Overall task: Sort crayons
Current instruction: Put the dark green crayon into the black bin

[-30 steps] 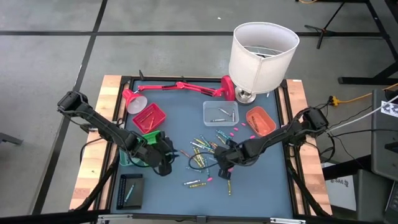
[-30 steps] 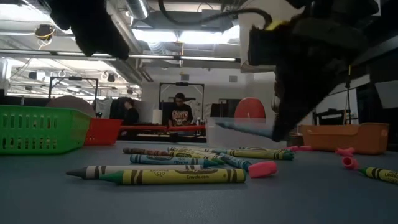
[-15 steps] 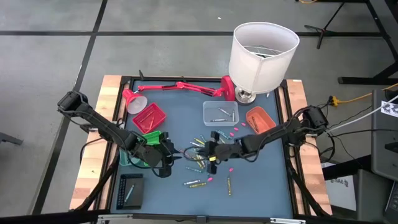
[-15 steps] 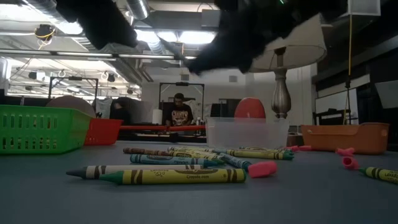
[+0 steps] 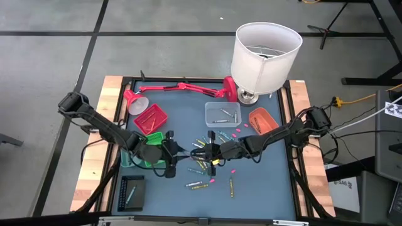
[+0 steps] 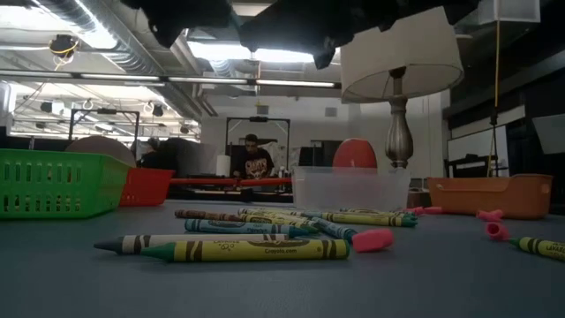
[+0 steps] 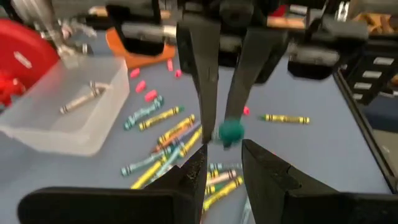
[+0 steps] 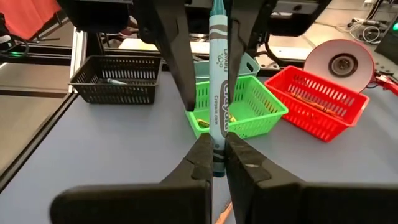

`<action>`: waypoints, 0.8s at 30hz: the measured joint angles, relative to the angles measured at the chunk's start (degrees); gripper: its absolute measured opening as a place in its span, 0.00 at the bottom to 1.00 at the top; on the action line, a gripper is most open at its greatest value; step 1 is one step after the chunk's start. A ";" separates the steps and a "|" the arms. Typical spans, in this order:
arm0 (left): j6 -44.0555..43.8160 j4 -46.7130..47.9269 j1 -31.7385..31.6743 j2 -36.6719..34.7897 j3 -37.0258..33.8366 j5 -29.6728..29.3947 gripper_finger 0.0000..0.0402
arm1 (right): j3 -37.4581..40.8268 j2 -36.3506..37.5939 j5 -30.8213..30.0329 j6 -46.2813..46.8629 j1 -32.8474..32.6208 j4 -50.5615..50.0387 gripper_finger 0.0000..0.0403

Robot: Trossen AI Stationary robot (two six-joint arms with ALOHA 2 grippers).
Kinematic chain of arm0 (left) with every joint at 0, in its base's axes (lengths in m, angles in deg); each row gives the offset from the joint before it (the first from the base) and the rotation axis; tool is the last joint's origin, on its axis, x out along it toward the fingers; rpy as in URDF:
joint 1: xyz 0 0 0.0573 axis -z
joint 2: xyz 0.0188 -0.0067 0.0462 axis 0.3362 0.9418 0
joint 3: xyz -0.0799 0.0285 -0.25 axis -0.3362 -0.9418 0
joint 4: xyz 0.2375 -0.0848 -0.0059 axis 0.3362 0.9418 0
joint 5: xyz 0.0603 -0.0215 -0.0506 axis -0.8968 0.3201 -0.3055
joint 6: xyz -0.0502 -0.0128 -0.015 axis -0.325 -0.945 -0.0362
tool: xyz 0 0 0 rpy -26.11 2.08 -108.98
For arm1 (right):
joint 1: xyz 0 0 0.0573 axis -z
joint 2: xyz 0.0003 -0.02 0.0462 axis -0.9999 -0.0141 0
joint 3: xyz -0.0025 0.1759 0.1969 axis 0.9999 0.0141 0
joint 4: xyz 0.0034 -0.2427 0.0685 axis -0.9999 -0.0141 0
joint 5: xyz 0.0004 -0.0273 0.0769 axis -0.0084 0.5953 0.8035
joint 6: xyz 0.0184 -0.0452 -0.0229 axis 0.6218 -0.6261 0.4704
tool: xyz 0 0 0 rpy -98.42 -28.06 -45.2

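My right gripper is shut on a blue-green crayon above the middle of the table. The crayon points at my left gripper, which faces it. My left gripper is open. Its fingers stand on either side of the crayon's free end; I cannot tell whether they touch it. Many loose crayons lie flat on the blue mat, and some show in the low view. My right gripper pinches the crayon near its rear end between its two fingers. The fingers come about level from the table's right. The crayon sticks out forward past the fingertips, tilted up from the line of the fingers. It is lifted clear of the table.
A green basket and a red tray stand at the left, a clear tray and an orange tray farther back, and a black tray at the near left. A white lamp and a red desk lamp stand at the far edge. Pink bits lie scattered.
My right gripper has risen from just above the mat and gone toward the table's left with the crayon, up to my left gripper. My left gripper has shifted a little toward the right, and its fingers now stand around the crayon's free end.
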 joint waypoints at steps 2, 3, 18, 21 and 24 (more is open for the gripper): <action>1.29 -1.59 -0.38 0.00 0.00 0.03 0.21 | 0.00 0.01 0.00 -0.06 0.00 -0.14 0.05; 1.77 -2.19 -0.51 0.00 0.00 0.03 0.21 | -0.01 0.01 0.00 -0.07 0.01 -0.20 0.05; 2.88 -3.05 -0.77 0.00 0.00 0.07 0.04 | -0.01 0.01 0.09 -0.12 -0.03 -0.14 0.05; 2.88 -3.01 -0.77 0.00 0.00 0.03 0.02 | -0.01 0.03 0.24 -0.07 -0.03 -0.25 0.05; 2.88 -3.01 -0.77 0.00 0.00 0.05 0.03 | -0.01 0.06 0.24 -0.03 -0.03 -0.27 0.05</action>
